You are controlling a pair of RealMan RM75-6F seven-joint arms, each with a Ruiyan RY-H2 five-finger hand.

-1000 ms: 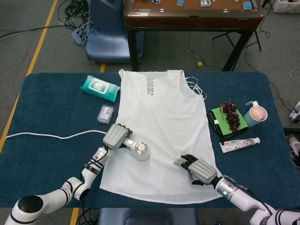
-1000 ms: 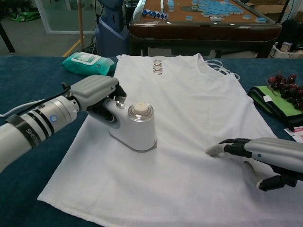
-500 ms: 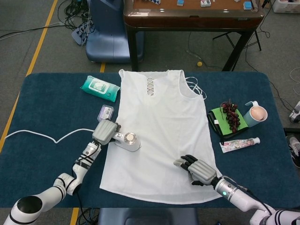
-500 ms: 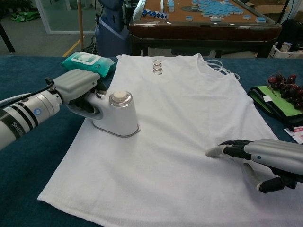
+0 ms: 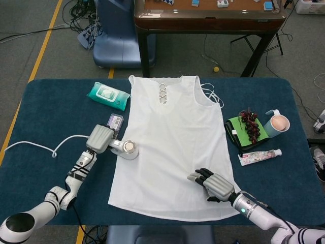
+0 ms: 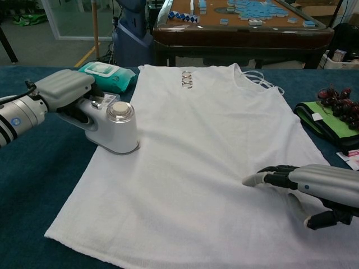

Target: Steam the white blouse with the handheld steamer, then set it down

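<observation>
The white blouse (image 5: 175, 142) (image 6: 207, 145) lies flat on the dark blue table, neckline toward the far side. My left hand (image 5: 100, 139) (image 6: 64, 89) grips the handle of the white handheld steamer (image 5: 127, 148) (image 6: 119, 129), whose head rests at the blouse's left edge. A white cord (image 5: 35, 145) trails from it toward the table's left edge. My right hand (image 5: 213, 183) (image 6: 311, 182) rests on the lower right part of the blouse, fingers half bent, fingertips on the cloth and holding nothing.
A teal wet-wipes pack (image 5: 107, 95) and a small clear packet (image 5: 115, 122) lie left of the blouse. To its right are grapes (image 5: 250, 124) on a green cloth, a pink-and-teal cup (image 5: 278, 123) and a tube (image 5: 260, 156). A wooden table (image 5: 208, 15) stands behind.
My left hand has slid the steamer leftward and farther away, from the blouse's lower middle to its left edge. The cord has bunched up. My right hand has stayed put.
</observation>
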